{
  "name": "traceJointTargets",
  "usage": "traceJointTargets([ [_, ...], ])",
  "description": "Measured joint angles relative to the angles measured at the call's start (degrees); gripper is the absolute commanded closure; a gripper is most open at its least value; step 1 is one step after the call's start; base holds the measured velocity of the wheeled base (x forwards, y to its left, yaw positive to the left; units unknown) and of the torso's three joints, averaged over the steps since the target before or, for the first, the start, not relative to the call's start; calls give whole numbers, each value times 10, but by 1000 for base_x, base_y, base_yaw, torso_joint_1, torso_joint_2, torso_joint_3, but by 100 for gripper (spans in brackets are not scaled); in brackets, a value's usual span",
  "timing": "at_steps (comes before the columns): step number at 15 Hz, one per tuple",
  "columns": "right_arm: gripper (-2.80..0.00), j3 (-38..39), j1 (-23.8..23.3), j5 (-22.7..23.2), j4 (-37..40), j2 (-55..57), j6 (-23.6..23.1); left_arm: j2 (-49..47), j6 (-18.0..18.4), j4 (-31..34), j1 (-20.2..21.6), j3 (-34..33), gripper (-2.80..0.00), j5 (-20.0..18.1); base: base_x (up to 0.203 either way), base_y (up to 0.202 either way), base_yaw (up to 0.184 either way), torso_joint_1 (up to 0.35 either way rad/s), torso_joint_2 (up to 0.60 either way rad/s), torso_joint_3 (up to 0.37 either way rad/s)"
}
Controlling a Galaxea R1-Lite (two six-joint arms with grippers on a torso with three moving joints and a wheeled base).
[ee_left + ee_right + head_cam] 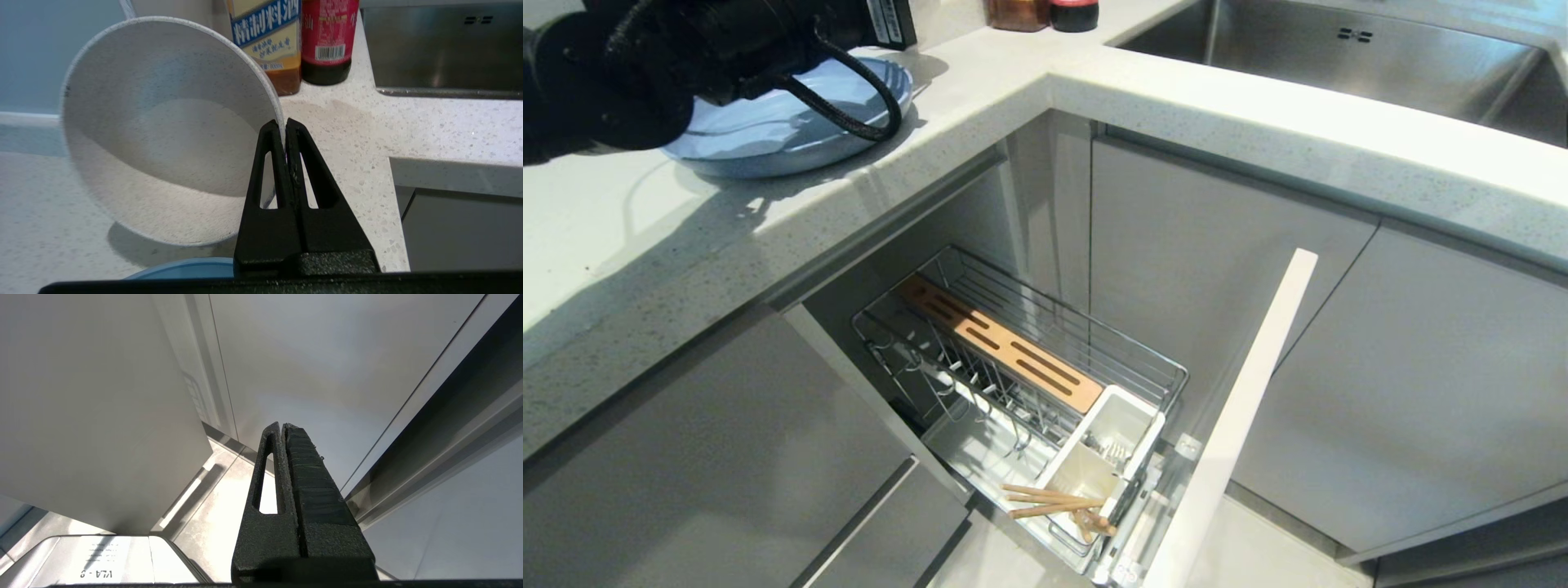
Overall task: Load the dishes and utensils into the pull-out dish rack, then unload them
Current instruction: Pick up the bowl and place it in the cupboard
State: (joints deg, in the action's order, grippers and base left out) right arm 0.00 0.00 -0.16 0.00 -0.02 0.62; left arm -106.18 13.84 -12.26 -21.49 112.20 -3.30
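The left tool (286, 126) is pinched on the rim of the bowl (163, 130), holding it tilted above the tabletop (367, 134), near the sink (441, 53) corner. The plate (792, 122) lies on the tabletop under the left arm. Below, the rack (1021, 367) stands pulled out; chopsticks (1054, 500) rest across its front cup (1082, 474). The right tool (282, 428) hangs pressed together beside the cabinet fronts, holding nothing.

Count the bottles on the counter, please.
2, side by side at the counter's back edge near the sink: a brown bottle with a blue-banded label, and a dark bottle with a red label.
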Motion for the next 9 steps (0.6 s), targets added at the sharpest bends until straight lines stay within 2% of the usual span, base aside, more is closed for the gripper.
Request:
traceJointTargets([
  [6,0,0,0,0,0,0,0,51,1,-7,-16,-1,0,-4,0,0,0,0,0,0],
  [9,0,0,0,0,0,0,0,68,-2,-24,-74,-1,0,15,0,0,0,0,0,0],
])
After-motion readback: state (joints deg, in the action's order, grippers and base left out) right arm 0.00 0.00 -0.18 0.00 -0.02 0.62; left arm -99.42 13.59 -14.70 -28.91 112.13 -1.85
